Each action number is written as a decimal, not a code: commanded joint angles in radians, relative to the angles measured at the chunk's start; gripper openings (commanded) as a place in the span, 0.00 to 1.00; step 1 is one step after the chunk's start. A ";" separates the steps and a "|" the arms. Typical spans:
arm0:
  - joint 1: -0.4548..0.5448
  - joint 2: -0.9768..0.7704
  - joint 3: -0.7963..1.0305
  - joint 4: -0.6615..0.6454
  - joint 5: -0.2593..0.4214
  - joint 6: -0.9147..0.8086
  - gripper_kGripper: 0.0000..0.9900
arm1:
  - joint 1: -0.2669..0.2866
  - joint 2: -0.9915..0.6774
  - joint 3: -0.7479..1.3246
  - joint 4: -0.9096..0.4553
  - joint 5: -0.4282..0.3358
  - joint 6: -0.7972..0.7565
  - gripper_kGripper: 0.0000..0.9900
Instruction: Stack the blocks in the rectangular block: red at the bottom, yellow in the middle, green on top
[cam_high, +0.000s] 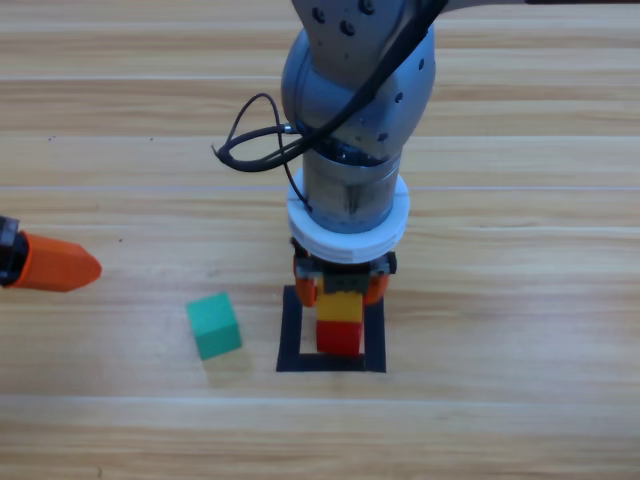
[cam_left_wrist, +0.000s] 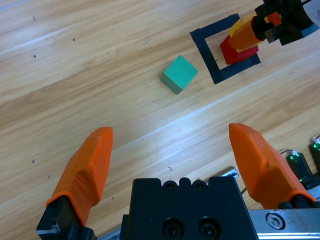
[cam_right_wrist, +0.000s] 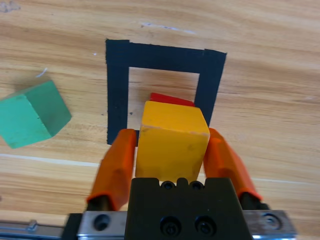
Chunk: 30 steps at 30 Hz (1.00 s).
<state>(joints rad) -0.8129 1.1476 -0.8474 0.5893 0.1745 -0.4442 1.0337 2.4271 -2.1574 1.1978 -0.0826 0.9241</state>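
The counter (cam_high: 520, 420) is pale wooden planking, and nothing of the room beyond it shows. I'll use the tape square (cam_high: 290, 330) as my landmark.

The right arm comes straight down from the far edge and stands over the square, hiding its far side. The left arm waits well off to the square's left, only its claw (cam_high: 55, 263) showing there; the left wrist view has its jaws spread wide with nothing between them.

The right claw (cam_right_wrist: 172, 150) is clenched on the yellow cube (cam_right_wrist: 172, 142), one jaw on each side, right over the square. The red cube (cam_high: 340, 338) sits inside the square with the yellow on top of it or just above; whether the two touch, I cannot tell. The yellow looks slightly off-line from the red, with a sliver of red peeking past its far edge in the right wrist view.

The green cube (cam_high: 213, 325) lies on the counter just left of the square, outside the tape, turned a little askew.

So I'd judge the task at about the halfway mark: red is placed, yellow is being set and not yet let go, and green is untouched.
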 joint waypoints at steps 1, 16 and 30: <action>0.015 0.021 0.018 -0.019 -0.010 0.002 1.00 | 0.039 0.012 -0.029 0.025 -0.049 -0.021 1.00; 0.032 0.265 -0.074 -0.126 -0.012 -0.022 1.00 | 0.082 -0.453 0.203 -0.015 -0.154 -0.116 1.00; 0.061 0.560 -0.300 0.011 -0.033 -0.392 1.00 | -0.104 -0.921 1.019 -0.457 -0.025 -0.344 1.00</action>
<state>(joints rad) -0.7771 1.6241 -1.0752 0.5162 0.1437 -0.7150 1.0058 1.5453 -1.2671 0.8409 -0.1507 0.6127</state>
